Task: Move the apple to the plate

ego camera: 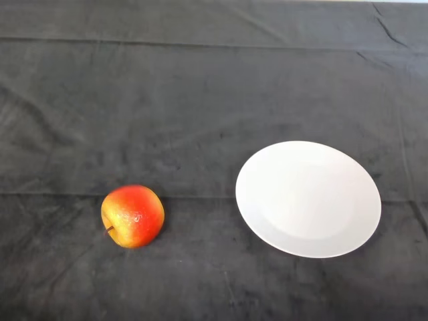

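A round red-and-yellow apple (pixel 132 216) lies on its side in the lower left of the frame, stem toward the left, on the dark wrinkled cloth (pixel 200 100). The plain white round plate (pixel 308 198) sits well apart at lower right, bare. No hand is in view. The apple looks firm, smooth and moderately heavy — likely to roll, so a grasp across its widest middle seems best.

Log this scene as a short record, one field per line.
surface: table under a dark cloth
apple: red and yellow, lying on the cloth at the robot's left, stem toward the lower left
plate: white, round, nothing on it, to the right of the apple
apple to plate: apart, not touching
task state: apple not yet on the plate
robot: no part in view
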Controlling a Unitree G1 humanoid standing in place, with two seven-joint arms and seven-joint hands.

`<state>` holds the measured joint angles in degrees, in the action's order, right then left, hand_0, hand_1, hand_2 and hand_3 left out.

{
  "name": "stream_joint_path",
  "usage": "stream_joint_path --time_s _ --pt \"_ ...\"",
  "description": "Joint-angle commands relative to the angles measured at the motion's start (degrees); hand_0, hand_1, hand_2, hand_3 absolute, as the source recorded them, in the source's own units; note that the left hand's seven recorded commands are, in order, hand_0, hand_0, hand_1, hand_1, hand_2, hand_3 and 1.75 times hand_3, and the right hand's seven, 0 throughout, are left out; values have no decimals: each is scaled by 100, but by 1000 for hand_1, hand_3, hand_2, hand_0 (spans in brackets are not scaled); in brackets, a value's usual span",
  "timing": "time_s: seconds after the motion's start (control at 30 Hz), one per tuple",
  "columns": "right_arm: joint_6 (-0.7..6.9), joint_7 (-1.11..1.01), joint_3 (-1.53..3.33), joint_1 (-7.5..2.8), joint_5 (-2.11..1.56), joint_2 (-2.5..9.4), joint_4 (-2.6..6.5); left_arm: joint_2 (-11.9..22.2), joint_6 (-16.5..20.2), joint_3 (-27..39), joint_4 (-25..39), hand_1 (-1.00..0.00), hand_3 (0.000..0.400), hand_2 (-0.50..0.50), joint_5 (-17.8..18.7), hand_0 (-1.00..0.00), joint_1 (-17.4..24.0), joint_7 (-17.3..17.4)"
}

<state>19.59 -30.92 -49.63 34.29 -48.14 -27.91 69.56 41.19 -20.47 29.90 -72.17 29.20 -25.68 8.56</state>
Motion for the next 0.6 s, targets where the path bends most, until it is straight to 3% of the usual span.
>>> stream_joint_path --time_s 0.03,0.6 --pt "-12 19 -89 7 2 -96 -6 -161 79 -23 386 0 0 0 -108 0 93 -31" --pt "-12 23 -88 4 2 -92 -14 -488 58 -405 516 0 0 0 -535 0 -149 212"
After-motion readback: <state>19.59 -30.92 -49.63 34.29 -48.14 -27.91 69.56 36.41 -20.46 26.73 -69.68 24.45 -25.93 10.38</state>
